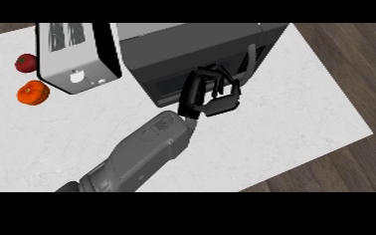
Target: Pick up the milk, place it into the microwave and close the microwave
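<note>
Surroundings: the microwave (198, 55) sits at 12 o'clock on the counter (294, 129), set at an angle. Its front with the dark window faces 7 o'clock, and a bar handle runs down its 3 o'clock end. The door looks shut against the body.

Just beside the microwave at 9 o'clock is a toaster (73, 55), slots up; I cannot tell whether the two touch. Further out at 9 o'clock lie a red apple (26, 62) and, just at its 6 o'clock, an orange-red fruit (33, 92). Both are apart from the toaster and well apart from my hand. Nothing lies between my forearm and the microwave front.

Milk: shows nowhere in this view; I cannot tell where it is.

Pose: my left hand (219, 103) is up against the microwave front, near the handle end. The forearm comes in from 7 o'clock and slants toward 1 o'clock across the counter. The fingers (213, 74) are curled inward, tips at the door face, with nothing visible inside the curl. The thumb lies at the hand's 4 o'clock side.

Materials: the counter is white, faintly veined stone, flat and matt. The microwave is a dark grey box. The toaster is silver with black trim and rounded corners. The forearm shell is smooth grey; the hand is black and segmented. Dark wood floor shows past the counter's edges at 3 and 5 o'clock.
</note>
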You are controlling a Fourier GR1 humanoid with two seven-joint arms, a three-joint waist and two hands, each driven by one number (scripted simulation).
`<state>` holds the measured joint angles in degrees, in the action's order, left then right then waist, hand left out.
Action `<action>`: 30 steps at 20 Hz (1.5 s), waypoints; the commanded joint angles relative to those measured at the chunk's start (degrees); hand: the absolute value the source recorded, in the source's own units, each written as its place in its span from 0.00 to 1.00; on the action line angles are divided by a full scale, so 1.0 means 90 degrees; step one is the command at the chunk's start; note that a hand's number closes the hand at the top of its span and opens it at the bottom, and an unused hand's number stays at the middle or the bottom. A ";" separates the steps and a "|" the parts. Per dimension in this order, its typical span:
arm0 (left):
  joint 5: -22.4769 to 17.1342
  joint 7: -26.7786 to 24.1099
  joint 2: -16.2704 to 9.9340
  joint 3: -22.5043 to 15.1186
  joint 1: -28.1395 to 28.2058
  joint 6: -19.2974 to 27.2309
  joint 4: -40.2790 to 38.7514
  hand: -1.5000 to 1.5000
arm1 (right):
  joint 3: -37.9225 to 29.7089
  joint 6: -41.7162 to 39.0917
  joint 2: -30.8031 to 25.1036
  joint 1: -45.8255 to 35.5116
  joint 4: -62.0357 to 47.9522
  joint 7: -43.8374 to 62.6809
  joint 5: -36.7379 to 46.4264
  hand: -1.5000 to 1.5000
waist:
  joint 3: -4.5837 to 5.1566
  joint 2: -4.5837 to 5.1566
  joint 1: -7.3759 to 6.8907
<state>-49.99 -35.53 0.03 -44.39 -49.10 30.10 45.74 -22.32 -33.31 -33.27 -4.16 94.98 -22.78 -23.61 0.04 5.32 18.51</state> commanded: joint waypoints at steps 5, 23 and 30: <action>-0.0298 -0.0123 -0.0003 0.0277 -0.0551 -0.0104 -0.0493 1.00 | -0.0194 -0.0125 -0.0281 -0.0207 -0.0267 0.0028 -0.0147 0.00 | 0.0003 0.0088 0.0056; -0.0685 -0.0459 -0.0003 -0.0019 -0.0762 -0.0106 -0.0625 1.00 | -0.0497 -0.0429 -0.0757 -0.0617 -0.1036 -0.0082 -0.0295 0.00 | -0.0033 0.0136 0.0001; -0.0854 -0.0559 -0.0003 -0.0126 -0.0798 -0.0100 -0.0655 1.00 | -0.0539 -0.0584 -0.0895 -0.0779 -0.1374 -0.0037 -0.0484 0.00 | -0.0034 0.0150 -0.0005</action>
<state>-56.45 -42.19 0.02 -47.90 -51.15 29.84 43.85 -27.14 -37.32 -41.04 -10.38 84.25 -22.72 -27.06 -0.38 6.03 18.08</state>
